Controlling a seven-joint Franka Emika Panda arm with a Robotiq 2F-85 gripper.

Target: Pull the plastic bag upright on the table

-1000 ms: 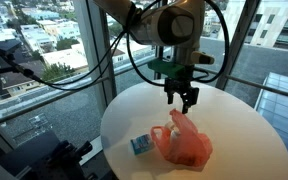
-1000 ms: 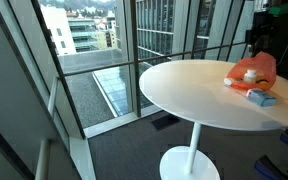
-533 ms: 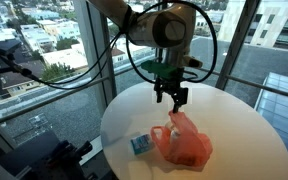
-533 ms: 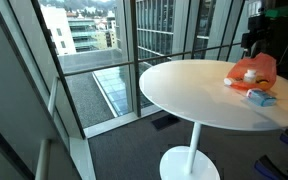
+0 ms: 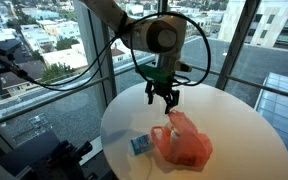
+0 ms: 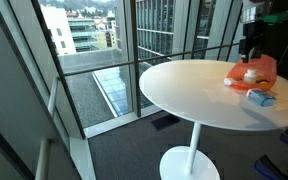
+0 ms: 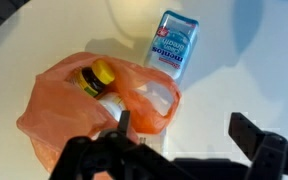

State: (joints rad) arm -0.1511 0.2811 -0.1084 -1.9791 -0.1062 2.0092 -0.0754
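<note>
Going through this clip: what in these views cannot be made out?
Print on the packet: too small in both exterior views.
Full contents of the bag: only the bottles in its open mouth show plainly.
Lower part of the bag in the wrist view: hidden behind the hand and cut by the bottom edge.
Part of the table in an exterior view: cut by the right edge.

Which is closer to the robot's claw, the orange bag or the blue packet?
The orange plastic bag: it sits just below the gripper, while the small blue packet lies farther off beside it.
</note>
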